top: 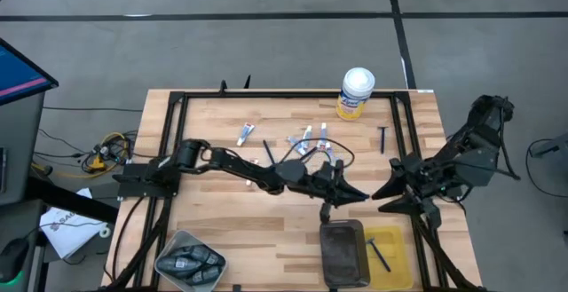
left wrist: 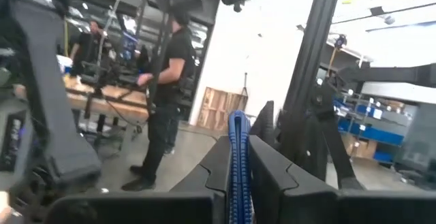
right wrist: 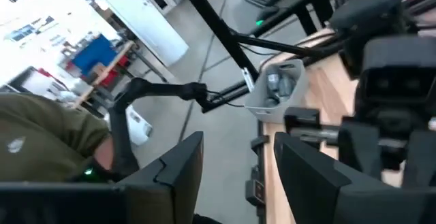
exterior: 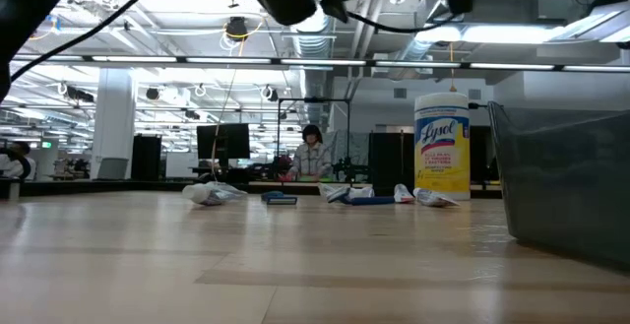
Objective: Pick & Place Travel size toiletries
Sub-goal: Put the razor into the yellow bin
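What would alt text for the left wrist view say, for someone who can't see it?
The left hand is shut on a slim blue razor standing upright between its dark fingers. Beyond is a workshop, where a person in dark clothes stands at a workbench.

We've got one cam straight overhead, one level with the table, plus both wrist cams aimed outward at the room.
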{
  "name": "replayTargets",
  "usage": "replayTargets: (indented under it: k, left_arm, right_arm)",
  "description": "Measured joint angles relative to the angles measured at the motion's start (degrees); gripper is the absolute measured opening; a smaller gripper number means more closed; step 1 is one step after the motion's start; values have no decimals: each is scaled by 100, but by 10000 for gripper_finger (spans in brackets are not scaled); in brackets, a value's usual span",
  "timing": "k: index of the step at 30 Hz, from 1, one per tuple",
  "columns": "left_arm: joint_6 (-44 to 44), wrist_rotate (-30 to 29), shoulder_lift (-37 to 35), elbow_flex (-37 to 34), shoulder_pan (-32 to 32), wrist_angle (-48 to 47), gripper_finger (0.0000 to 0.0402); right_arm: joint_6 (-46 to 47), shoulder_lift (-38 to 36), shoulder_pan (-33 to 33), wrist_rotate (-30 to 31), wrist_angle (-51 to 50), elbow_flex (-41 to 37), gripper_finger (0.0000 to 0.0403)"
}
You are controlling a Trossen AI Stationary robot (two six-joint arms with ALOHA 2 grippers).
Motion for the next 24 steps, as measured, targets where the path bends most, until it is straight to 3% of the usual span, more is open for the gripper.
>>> replayTargets:
  k: [9,16,21,24]
  left_arm:
    - [-521,-90,249,396,-119,-275,20]
    - [-759,-448,-151,396,136,-259,20]
    - [-765,-486,-667,397,268,-259,20]
    - [-878,-800,-1024,401,311,-254,20]
  right_arm:
    - [1075,296,149,1,-1586,-9,134]
    - [1576,561,712,132,-1649,-7,118]
    - [1885,759,1096,783,-1665,-7,117]
    - [1987,914,1224,1900,-1810,-7,115]
